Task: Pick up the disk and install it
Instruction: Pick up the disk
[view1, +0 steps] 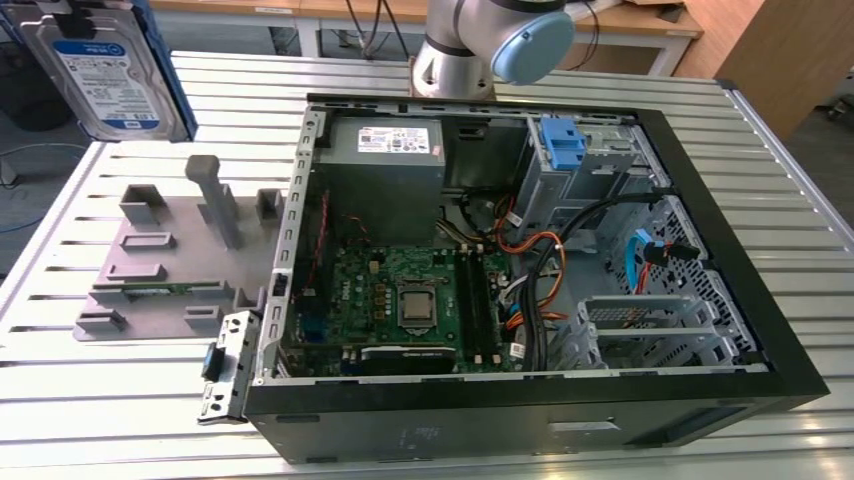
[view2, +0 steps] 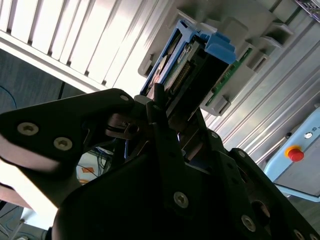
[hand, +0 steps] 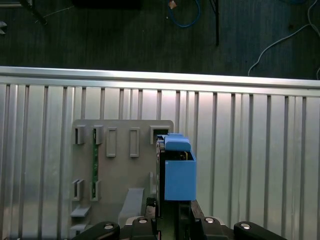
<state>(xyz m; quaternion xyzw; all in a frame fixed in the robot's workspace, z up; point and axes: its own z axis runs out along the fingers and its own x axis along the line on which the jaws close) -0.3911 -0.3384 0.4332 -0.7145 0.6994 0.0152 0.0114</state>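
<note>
The disk (view1: 107, 70) hangs high over the table at the exterior view's upper left, its white-and-blue label turned to that camera and a blue bracket along its edge. In both wrist views I see it edge-on, blue bracket (hand: 177, 172) outward, above the grey fixture plate (hand: 120, 170). My gripper (view2: 167, 112) is shut on the disk (view2: 192, 60), black fingers (view2: 162, 125) pressed on its flat sides. In the first wrist view, my gripper (hand: 172, 215) grips the disk's near end.
An open black computer case (view1: 747, 330) lies on the slatted metal table (view1: 80, 400), with a motherboard, cables, a grey power supply (view1: 387, 150) and a drive bay with a blue latch (view1: 567, 145). The arm's base (view1: 481, 40) stands behind it. A red stop button (view2: 295, 154) sits beyond the table.
</note>
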